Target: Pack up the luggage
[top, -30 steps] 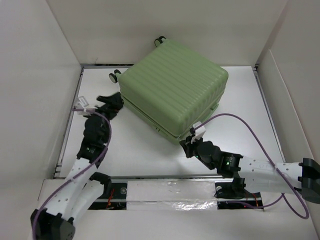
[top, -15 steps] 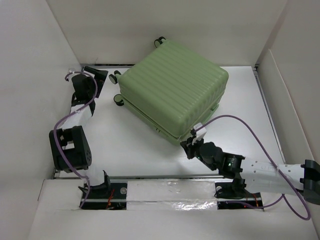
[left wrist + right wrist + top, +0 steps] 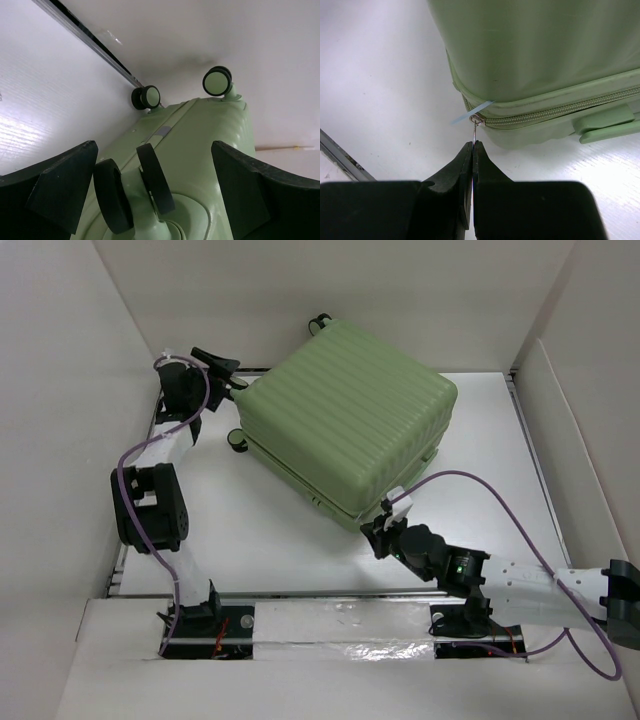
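The luggage (image 3: 350, 415) is a light green ribbed suitcase lying closed on the white table, its black wheels (image 3: 238, 440) toward the back left. My left gripper (image 3: 230, 375) stands open at that wheel end. In the left wrist view a double wheel (image 3: 156, 177) sits between its wide-apart fingers (image 3: 60, 192), and the left gripper (image 3: 155, 192) touches nothing. My right gripper (image 3: 376, 524) is at the suitcase's near corner. In the right wrist view the right gripper (image 3: 472, 146) is shut on the thin metal zipper pull (image 3: 475, 131) beside a light blue tag (image 3: 470, 112).
White walls enclose the table on the left, back and right. A metal rail (image 3: 200, 370) runs along the back edge behind the left gripper. Two more wheels (image 3: 146, 97) show near the back wall. A purple cable (image 3: 500, 495) loops over the right arm.
My left arm has moved a short way back from beside the suitcase's left corner, bringing its open gripper to the suitcase's wheels. The right gripper has held still on the zipper pull.
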Robot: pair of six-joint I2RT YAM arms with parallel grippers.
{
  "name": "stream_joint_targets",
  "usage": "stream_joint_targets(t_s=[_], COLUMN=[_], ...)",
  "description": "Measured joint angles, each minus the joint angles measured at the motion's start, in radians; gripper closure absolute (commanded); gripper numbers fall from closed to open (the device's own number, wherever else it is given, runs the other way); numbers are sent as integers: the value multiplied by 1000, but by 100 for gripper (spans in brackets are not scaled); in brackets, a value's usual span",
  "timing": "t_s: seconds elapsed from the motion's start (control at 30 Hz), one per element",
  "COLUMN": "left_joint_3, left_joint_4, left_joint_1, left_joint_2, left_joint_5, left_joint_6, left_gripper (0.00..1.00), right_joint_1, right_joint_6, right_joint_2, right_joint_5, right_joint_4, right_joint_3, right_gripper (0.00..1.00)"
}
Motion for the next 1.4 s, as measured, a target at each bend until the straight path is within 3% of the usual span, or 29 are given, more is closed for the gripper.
stream_joint_targets(t_s=[0.23,0.43,0.47,0.5,0.53,0.57,0.73,0.8,1.0,1.1,1.27,1.4], left_joint_3=[3,-9,-9,-9,-10,-15,-89,-187,-644,-792,-921,-984], left_joint_4=[-5,43,51,58,64,74,194,288,529,608,579,503], left_joint_1=[-16,-25,-26,-26,-26,-24,-24,-29,-71,-121,-225,-282], left_joint_2=[35,53,57,61,63,63,56,13,-316,-430,-628,-800], left_joint_5=[14,21,21,22,19,16,18,-21,-281,-446,-665,-765], left_joint_6=[-42,-100,-108,-114,-127,-154,-171,-184,-184,-159,-78,-7], left_gripper=[13,37,43,71,92,100,100,100,100,100,100,100], right_joint_1=[0,0,0,0,0,0,0,0,-24,-70,-111,-79], right_joint_6=[0,1,1,1,1,2,5,5,-26,-55,-74,-69], right_joint_2=[16,26,26,26,26,26,25,23,11,-44,-86,14], right_joint_5=[-2,-3,-3,-3,-3,-4,-5,-5,-26,-63,-98,-62], right_joint_4=[9,19,19,19,19,19,17,7,-129,-214,-293,-195], right_joint_3=[0,0,0,0,0,0,0,-1,-2,1,0,12], right_gripper=[100,100,100,100,100,100,100,100,100,100,100,100])
